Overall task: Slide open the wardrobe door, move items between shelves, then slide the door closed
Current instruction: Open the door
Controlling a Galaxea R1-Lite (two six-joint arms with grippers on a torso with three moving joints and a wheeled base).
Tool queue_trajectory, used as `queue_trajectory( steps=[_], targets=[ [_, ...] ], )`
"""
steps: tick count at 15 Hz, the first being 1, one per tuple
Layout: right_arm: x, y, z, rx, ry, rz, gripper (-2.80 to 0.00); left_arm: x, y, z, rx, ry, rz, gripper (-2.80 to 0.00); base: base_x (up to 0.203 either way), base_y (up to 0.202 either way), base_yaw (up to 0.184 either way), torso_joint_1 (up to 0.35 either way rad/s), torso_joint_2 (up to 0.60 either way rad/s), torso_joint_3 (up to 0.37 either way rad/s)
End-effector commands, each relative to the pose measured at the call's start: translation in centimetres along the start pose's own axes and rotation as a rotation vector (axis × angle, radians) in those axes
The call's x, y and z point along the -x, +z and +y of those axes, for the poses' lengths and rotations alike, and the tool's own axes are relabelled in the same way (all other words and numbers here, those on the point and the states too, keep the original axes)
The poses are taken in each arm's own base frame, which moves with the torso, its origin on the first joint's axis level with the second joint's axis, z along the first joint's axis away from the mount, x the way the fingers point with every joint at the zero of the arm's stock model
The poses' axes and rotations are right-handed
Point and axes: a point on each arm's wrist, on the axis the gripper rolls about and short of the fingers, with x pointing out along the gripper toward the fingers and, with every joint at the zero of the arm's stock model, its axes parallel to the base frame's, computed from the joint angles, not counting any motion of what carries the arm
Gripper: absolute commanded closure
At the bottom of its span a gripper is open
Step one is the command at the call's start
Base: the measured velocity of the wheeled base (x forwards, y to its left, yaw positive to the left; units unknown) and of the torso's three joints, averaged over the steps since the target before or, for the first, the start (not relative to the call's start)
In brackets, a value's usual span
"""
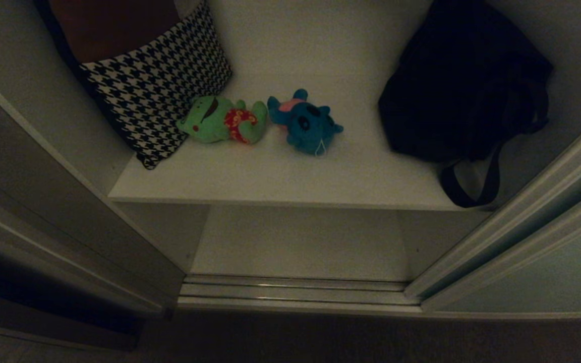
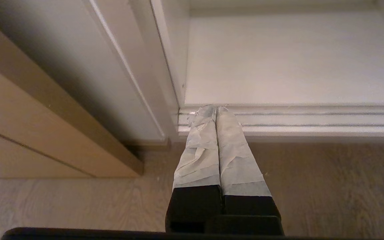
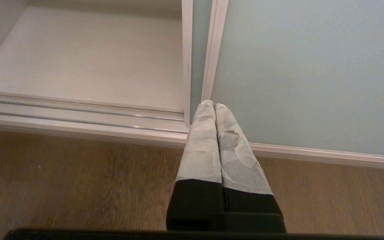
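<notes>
Two plush toys lie side by side near the middle of the upper white shelf, touching or nearly so. The green toy with its red patch is on the left, and the teal-blue toy with a pink back is on the right. One lower shelf board shows beneath, nearer the floor, with nothing on it. That makes two shelves in view.

The sliding wardrobe door stands pushed to the right, its pale grey-green panel edged by a slim light frame, leaving the compartment open.

On the upper shelf a cushion and a bag flank the toys. One houndstooth cushion leans at the far left, its lower edge just beside the green toy. One black bag slumps at the right, well apart from the teal-blue toy, one strap hanging over the shelf's near edge.

A ribbed metal floor track runs along the near foot of the opening, and a pale frame stands at the left.

Neither arm shows from the head camera. The left gripper hangs low over the wooden floor before the track, its two taped fingers pressed together and holding nothing. The right gripper hangs likewise before the door's edge, its two taped fingers pressed together, empty.
</notes>
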Motion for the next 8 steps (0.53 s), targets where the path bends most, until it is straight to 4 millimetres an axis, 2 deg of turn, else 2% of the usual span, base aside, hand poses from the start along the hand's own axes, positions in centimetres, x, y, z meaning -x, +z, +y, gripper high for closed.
queue_trajectory(
  steps=[1,3,4,7,8],
  targets=[
    [0.0,0.0,0.0,0.0,0.0,0.0,0.0,0.0,0.0,0.0,-0.005,0.002,0.007,0.0,0.0,0.0,0.0,0.0,0.0,0.0],
    [0.0,0.0,0.0,0.0,0.001,0.001,0.0,0.0,0.1,0.0,-0.008,0.008,-0.005,0.0,0.0,0.0,0.0,0.0,0.0,0.0],
    [0.0,0.0,0.0,0.001,0.0,0.001,0.0,0.2,0.9,0.1,-0.008,0.009,-0.033,0.0,0.0,0.0,0.0,0.0,0.0,0.0],
    [0.0,0.0,0.0,0.001,0.001,0.001,0.0,2.1,6.4,0.4,-0.014,0.002,-0.189,0.0,0.0,0.0,0.0,0.0,0.0,0.0],
    [0.0,0.0,0.0,0.0,0.001,0.001,0.0,2.1,8.4,0.5,-0.014,-0.01,-0.198,0.0,0.0,0.0,0.0,0.0,0.0,0.0]
  ],
)
